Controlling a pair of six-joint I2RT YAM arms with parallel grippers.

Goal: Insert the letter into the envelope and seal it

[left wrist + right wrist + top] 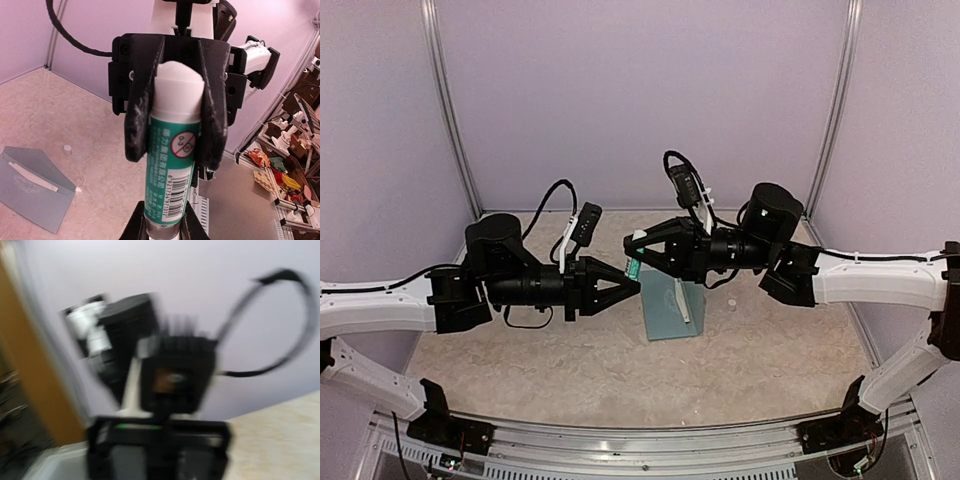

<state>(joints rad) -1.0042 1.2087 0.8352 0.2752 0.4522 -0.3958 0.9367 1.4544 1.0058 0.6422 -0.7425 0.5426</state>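
Note:
A green glue stick [172, 165] with a white top is held in the air between both arms. My left gripper [164, 226] is shut on its lower end. My right gripper [172, 157] comes in from the opposite side, and its scuffed fingers [140, 115] press on both sides of the stick's upper part. From above, the two grippers [632, 283] [630, 250] meet tip to tip at the glue stick [633, 268]. The teal envelope [670, 312] lies flat on the table below them with its pointed flap open. The letter [32, 176] shows as a white strip at its mouth. The right wrist view is blurred.
A small white cap [730, 303] lies on the table just right of the envelope [35, 195], and it also shows from the left wrist [67, 149]. Lilac walls close in the back and sides. The beige tabletop [570, 370] spreads out in front.

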